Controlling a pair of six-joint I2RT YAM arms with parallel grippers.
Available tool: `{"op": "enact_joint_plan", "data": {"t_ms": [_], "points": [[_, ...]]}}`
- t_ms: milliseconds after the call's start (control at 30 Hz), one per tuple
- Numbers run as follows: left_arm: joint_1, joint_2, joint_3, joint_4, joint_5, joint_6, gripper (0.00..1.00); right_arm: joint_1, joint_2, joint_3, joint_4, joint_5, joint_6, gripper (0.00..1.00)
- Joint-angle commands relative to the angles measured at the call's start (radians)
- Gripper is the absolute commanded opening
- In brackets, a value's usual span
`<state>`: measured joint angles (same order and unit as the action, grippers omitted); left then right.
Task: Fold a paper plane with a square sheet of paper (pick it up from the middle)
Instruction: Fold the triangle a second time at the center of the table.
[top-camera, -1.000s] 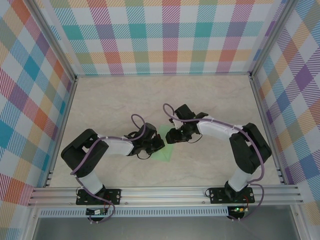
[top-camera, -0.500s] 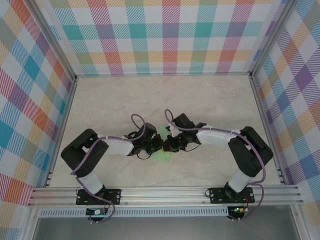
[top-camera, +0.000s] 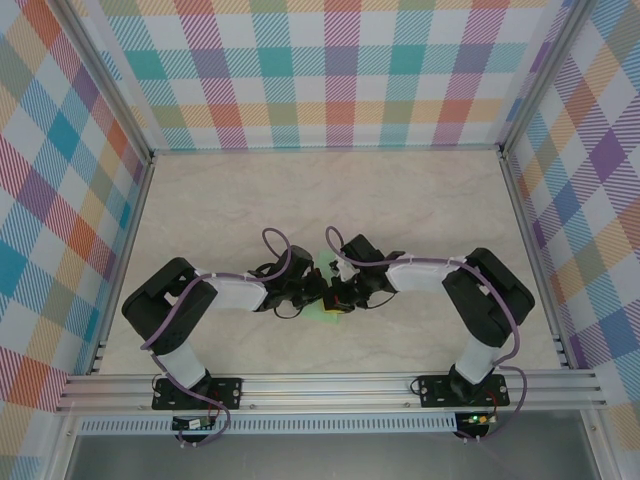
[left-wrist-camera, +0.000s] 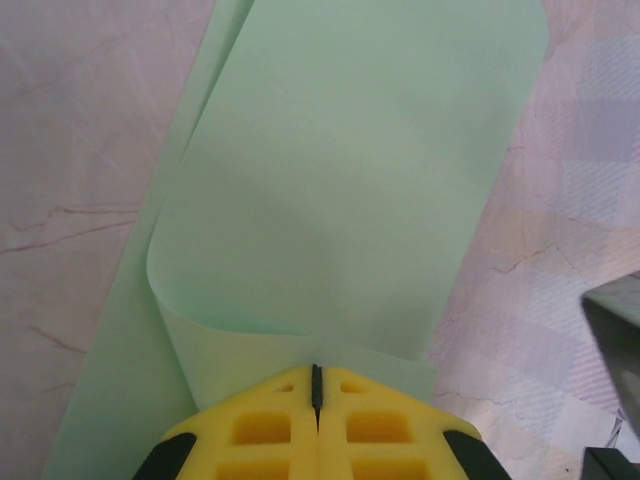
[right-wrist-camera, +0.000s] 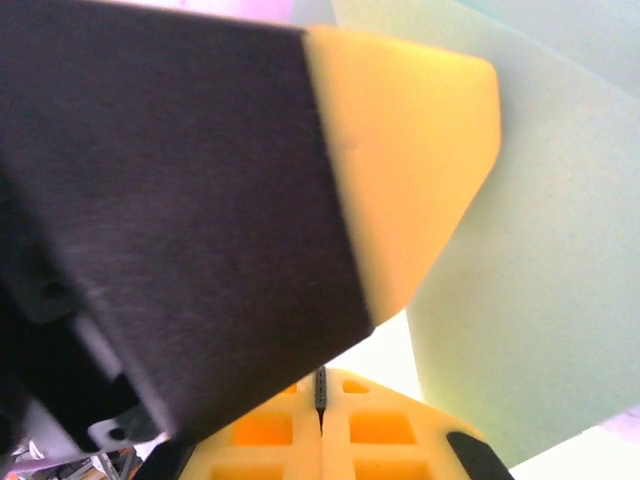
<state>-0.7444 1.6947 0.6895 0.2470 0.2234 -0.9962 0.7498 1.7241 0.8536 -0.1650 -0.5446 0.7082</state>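
matt paper plane, smooth marbled table

The pale beige, marble-veined table surface is carrying a light green folded paper sheet, which is lying in the near half of the surface, roughly midway between its left and right edges and well apart from the far edge. Seen from the left wrist, the sheet's bottom layer is lying flat against the surface, while an upper flap with rounded corners is curling up and over it along one side.
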Motion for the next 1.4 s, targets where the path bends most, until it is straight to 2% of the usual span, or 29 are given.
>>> {"op": "enact_joint_plan", "data": {"t_ms": [0, 700, 967, 1133, 1367], "points": [[0.006, 0.011, -0.019, -0.036, -0.015, 0.013, 0.00, 0.008, 0.024, -0.011, 0.038, 0.026, 0.031, 0.05], [0.005, 0.022, -0.001, -0.054, -0.015, 0.018, 0.00, 0.008, 0.064, -0.030, -0.040, 0.096, -0.019, 0.06], [0.006, 0.017, -0.001, -0.057, -0.016, 0.021, 0.00, 0.008, -0.008, -0.038, -0.014, 0.017, 0.000, 0.06], [0.005, 0.017, -0.003, -0.056, -0.017, 0.021, 0.00, 0.008, 0.007, -0.076, -0.030, 0.065, -0.007, 0.06], [0.005, 0.014, -0.004, -0.060, -0.019, 0.021, 0.00, 0.008, 0.010, -0.075, -0.051, 0.069, -0.010, 0.05]]}}
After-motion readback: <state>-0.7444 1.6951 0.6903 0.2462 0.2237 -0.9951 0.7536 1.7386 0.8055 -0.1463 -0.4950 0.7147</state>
